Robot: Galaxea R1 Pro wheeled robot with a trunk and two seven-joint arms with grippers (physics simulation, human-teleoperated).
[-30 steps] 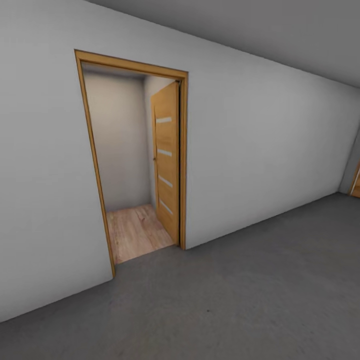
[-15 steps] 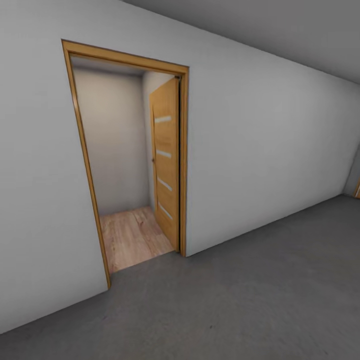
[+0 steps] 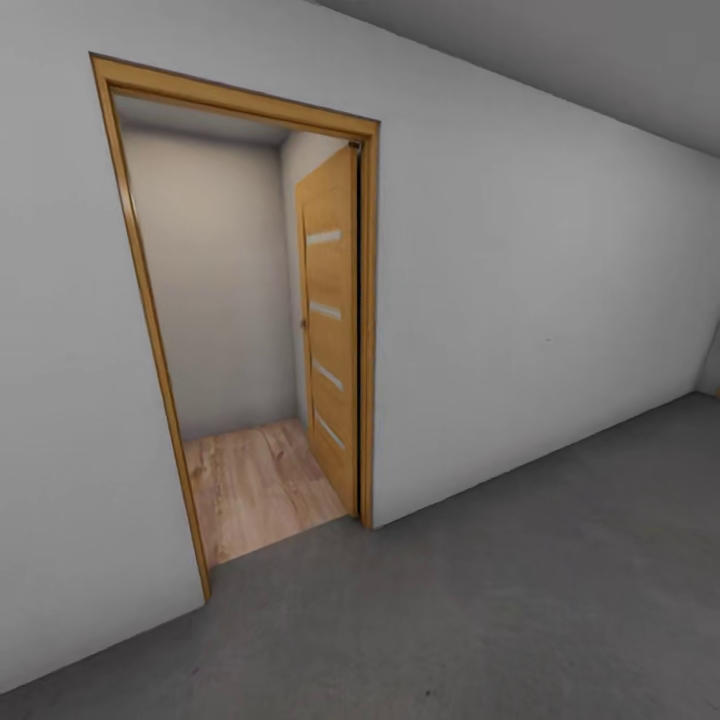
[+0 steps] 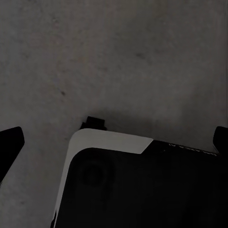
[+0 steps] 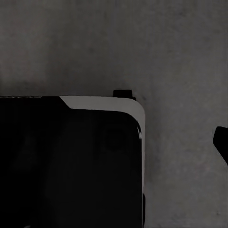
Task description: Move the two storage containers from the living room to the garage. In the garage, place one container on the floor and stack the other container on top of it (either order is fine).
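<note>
Room: we stand in the garage, dark grey concrete floor [image 3: 520, 600] underfoot, plain white-grey wall [image 3: 530, 300] ahead.
Doorway: orange-wood door frame [image 3: 368, 320] set in that wall, left of centre in head view.
Door: orange door [image 3: 332, 330] w/ four pale slots, swung open into the space beyond, hinged at frame's right side.
Beyond doorway: light wood plank floor [image 3: 255, 485] and a pale back wall; small hallway-like space.
Containers: the two storage containers aren't visible in our views, so location can't be given.
Left pincer [image 4: 114, 142]: dark fingertips at opposite edges of left wrist view, wide apart, nothing between; robot's base corner [image 4: 109, 142], white-edged, and concrete below.
Right pincer: one dark fingertip [image 5: 221, 142] at frame edge; we can't tell apart vs together.
</note>
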